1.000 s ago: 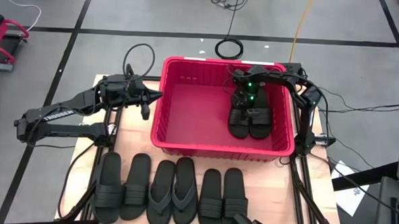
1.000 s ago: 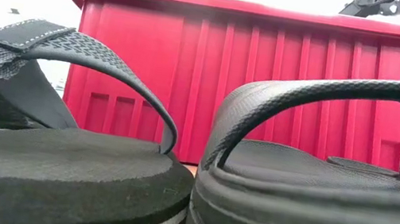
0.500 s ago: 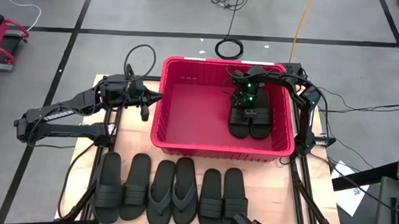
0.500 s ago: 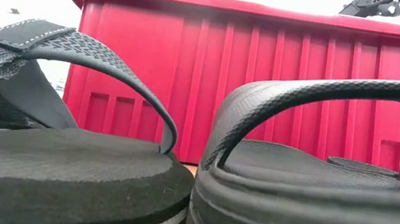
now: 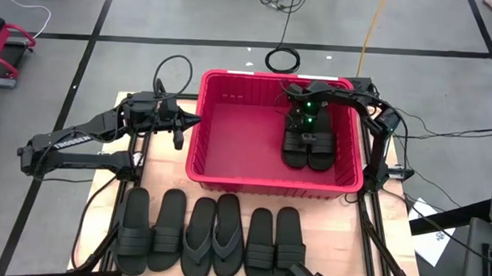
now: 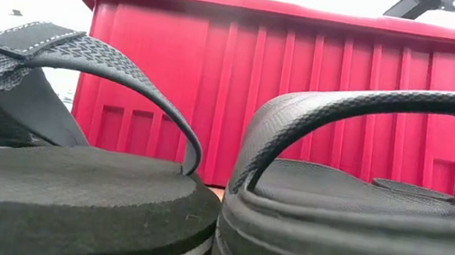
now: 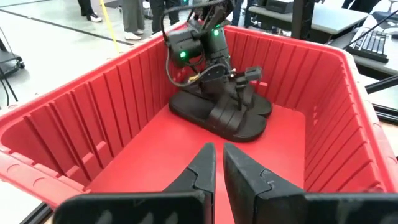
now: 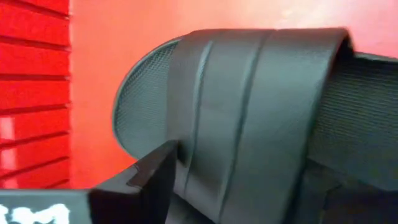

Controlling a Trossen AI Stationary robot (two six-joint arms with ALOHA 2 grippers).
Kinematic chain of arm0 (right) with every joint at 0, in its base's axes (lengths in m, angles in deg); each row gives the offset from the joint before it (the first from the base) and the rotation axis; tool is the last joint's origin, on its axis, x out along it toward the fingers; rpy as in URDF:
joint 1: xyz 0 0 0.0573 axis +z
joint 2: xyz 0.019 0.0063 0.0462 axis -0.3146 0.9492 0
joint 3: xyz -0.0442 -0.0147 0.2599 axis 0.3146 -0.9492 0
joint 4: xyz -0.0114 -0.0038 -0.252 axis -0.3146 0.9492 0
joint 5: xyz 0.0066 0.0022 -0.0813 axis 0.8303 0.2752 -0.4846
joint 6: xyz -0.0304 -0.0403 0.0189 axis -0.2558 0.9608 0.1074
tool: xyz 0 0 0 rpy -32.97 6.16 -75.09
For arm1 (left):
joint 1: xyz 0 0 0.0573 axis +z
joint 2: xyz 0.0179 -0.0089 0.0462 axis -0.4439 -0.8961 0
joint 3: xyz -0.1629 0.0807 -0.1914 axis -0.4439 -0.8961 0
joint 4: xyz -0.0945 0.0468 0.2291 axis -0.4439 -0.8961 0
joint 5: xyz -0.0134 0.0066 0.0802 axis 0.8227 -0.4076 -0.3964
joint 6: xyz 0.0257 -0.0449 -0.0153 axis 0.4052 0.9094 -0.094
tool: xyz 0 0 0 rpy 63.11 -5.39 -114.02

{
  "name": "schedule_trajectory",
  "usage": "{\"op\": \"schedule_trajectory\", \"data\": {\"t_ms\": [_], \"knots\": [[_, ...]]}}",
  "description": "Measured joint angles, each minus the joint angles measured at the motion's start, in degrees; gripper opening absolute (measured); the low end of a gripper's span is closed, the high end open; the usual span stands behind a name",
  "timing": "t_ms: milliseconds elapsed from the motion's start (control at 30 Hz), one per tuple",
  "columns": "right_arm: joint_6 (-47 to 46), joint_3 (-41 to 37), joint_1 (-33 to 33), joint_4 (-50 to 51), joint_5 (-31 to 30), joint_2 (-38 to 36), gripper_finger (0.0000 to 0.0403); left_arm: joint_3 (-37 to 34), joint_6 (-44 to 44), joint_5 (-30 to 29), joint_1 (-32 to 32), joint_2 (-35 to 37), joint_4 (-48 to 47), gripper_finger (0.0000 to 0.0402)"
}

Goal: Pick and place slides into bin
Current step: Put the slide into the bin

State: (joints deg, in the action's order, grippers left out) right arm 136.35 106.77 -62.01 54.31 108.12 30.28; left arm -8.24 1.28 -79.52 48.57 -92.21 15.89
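Inside red ribbed plastic bin (image 5: 229, 141), right wall: my right gripper (image 7: 239, 84) spread apart over black rubber slides (image 5: 307, 149).

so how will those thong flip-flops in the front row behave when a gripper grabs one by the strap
The flip-flops lie flat, so rolling or tipping seems unlikely. Their straps look thin and arch clear of the sole, so they probably flex and let the sandal dangle. The thick foam-like sole suggests they are light for their size, with a matte surface that should not slip much.
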Motion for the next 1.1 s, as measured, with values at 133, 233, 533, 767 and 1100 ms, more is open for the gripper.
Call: {"op": "schedule_trajectory", "data": {"t_ms": [133,233,533,767,1100], "knots": [[0.0,0.02,-0.07,-2.53,-0.55,-1.78,0.0228,0.0,-0.06,0.0,0.0,0.0,-0.02,0.0026],[0.0,0.02,-0.07,-3.43,-0.52,-2.07,0.0228,0.0,-0.06,0.0,0.0,0.0,-0.02,0.0026],[-1.5,0.07,0.26,-1.84,-3.52,-2.31,0.0228,0.0,0.22,0.02,0.0,0.0,-0.02,0.0026],[-1.53,0.07,0.21,-2.29,-7.41,-6.64,0.0228,0.0,0.07,0.02,0.0,0.0,-0.02,0.0026],[-5.93,0.07,0.15,-18.04,-19.37,-18.88,0.0221,0.0,-0.5,0.05,0.0,0.02,-0.02,0.0026]]}}
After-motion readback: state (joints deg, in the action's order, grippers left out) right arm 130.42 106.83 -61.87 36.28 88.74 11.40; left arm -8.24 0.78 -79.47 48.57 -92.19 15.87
